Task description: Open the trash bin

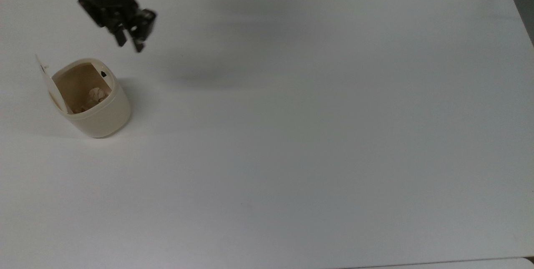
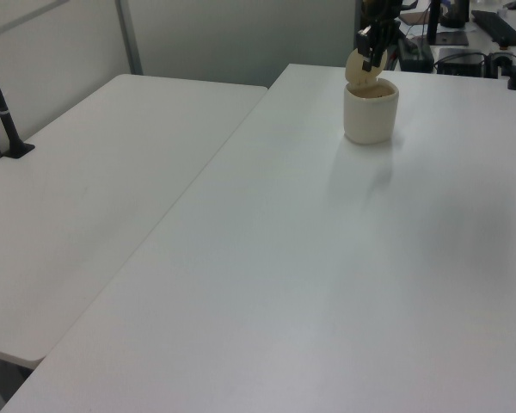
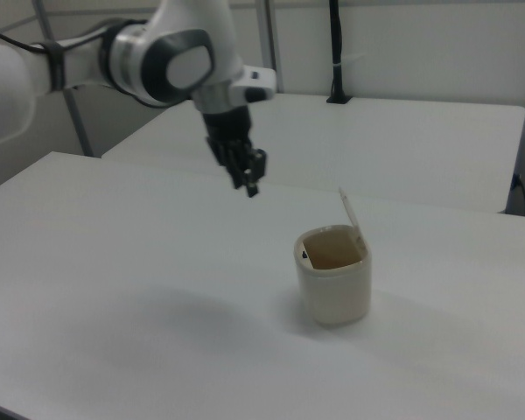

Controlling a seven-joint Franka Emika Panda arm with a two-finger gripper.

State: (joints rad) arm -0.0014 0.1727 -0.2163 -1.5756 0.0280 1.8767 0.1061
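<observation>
Plainly cream trash bin (image 1: pixel 100 112) stands open; lid (image 1: pixel 46 81) upright; gripper (image 1: pixel 130 46) apart.

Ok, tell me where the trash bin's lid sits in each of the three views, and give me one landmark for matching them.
Top view: the lid stands raised at the trash bin's left rim, near the top view's left edge.
Left view: the lid rises above the bin's far rim, upper right.
Right view: the lid tilts up from the bin's back right rim, right of centre.
Shared landmark: the gripper, hanging above the table near the bin.
</observation>
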